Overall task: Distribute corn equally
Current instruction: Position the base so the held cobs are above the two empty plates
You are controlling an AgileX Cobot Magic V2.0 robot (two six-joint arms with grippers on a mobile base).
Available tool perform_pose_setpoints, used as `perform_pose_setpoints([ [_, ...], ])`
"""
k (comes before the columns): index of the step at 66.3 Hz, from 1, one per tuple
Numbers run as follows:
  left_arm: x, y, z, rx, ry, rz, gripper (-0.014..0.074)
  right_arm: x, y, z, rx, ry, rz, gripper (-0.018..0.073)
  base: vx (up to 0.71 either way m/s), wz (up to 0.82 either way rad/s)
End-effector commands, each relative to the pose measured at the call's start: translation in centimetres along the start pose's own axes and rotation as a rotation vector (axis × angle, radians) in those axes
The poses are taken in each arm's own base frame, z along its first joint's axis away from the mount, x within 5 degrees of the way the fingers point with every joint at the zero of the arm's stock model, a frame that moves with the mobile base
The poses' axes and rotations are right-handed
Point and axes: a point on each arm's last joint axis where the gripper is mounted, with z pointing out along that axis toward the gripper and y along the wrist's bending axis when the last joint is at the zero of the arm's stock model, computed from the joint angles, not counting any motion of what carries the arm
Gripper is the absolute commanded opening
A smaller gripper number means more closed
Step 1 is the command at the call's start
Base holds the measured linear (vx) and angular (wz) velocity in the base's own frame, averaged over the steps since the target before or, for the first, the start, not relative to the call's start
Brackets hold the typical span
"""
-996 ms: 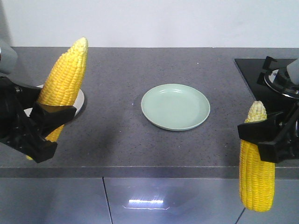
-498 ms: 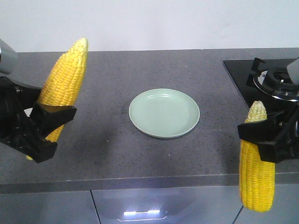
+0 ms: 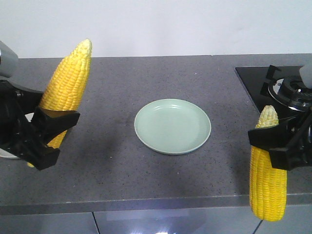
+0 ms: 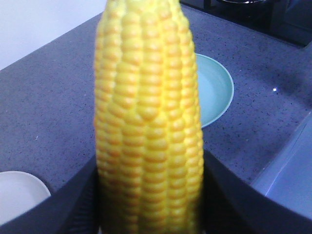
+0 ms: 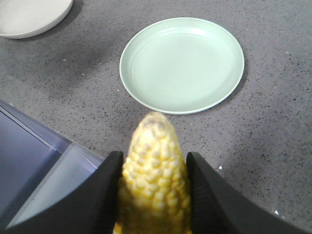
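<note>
Each arm holds one cob of corn. The left corn (image 3: 66, 85) (image 4: 146, 112) stands tilted, tip up, with my left gripper (image 3: 46, 129) (image 4: 148, 195) shut round its lower part. The right corn (image 3: 267, 170) (image 5: 153, 175) hangs upright over the counter's front edge, my right gripper (image 3: 280, 141) (image 5: 153, 187) shut near its pale tip. A pale green plate (image 3: 172, 126) (image 4: 217, 92) (image 5: 182, 65) lies bare in the middle of the counter between the two arms.
A white plate (image 5: 29, 17) (image 4: 17, 192) sits at the left, mostly hidden behind the left arm in the front view. A black gas hob (image 3: 287, 87) is at the right. The grey counter (image 3: 112, 161) has its front edge near the bottom.
The view has shifted: the counter and green plate sit lower and slightly right in the frame, and the hob has slid right. Both grippers keep the same hold on their cobs.
</note>
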Motion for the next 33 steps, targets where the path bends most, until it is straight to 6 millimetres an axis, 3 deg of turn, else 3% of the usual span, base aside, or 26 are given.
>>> perform_pose_setpoints([
  [1,-1.41,0.18,-0.77,-0.018,-0.105,-0.012,0.0285,-1.07,0.09,-0.88,0.016,-0.091,-0.002,0.0207,0.06,0.00],
  [33,-1.41,0.18,-0.77,-0.018,-0.105,-0.012,0.0285,-1.07,0.09,-0.88,0.016,-0.091,-0.002,0.0207,0.07,0.06],
])
